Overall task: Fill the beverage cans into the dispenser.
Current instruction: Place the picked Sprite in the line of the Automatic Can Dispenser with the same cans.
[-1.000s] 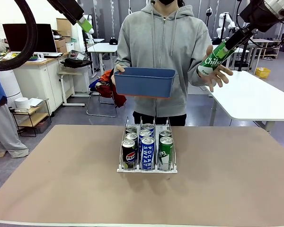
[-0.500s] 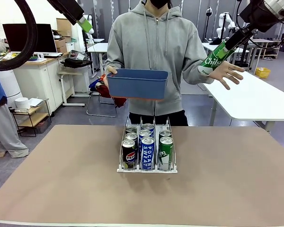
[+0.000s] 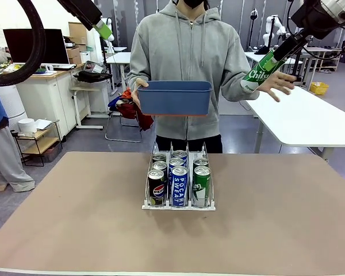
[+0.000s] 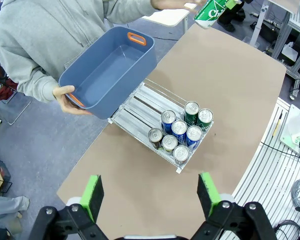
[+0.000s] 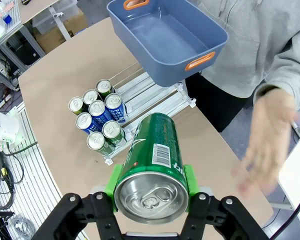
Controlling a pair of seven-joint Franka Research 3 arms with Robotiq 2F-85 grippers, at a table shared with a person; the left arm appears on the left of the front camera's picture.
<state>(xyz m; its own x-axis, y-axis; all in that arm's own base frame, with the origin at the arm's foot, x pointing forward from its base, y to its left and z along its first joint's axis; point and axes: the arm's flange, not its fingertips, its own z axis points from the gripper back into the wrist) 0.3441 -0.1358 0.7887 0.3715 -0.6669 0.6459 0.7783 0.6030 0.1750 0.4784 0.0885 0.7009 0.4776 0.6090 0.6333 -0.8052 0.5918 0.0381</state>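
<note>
The dispenser (image 3: 178, 207) stands mid-table with several beverage cans (image 3: 179, 178) in its three lanes: black on the left, blue-and-white in the middle, green on the right. My right gripper (image 3: 278, 53) hangs high at the far right, shut on a green can (image 3: 260, 71) that tilts toward the person's open hand (image 3: 277, 84). In the right wrist view that green can (image 5: 154, 160) sits between the green pads (image 5: 113, 183), high above the dispenser (image 5: 155, 97). My left gripper (image 3: 104, 27) is raised at the upper left, open, looking down on the dispenser (image 4: 140, 107) and its cans (image 4: 181, 131).
The person stands at the far edge holding a blue bin (image 3: 175, 98) with one hand at chest height, above the back of the dispenser; from the wrist views the blue bin (image 4: 110, 67) (image 5: 165, 35) looks empty. Bare brown table (image 3: 75, 230) lies in front of the rack and to its left and right.
The person has shifted the blue bin left, then back right and slightly up, and the open hand has moved beside the green can. Both arms have stayed still.
</note>
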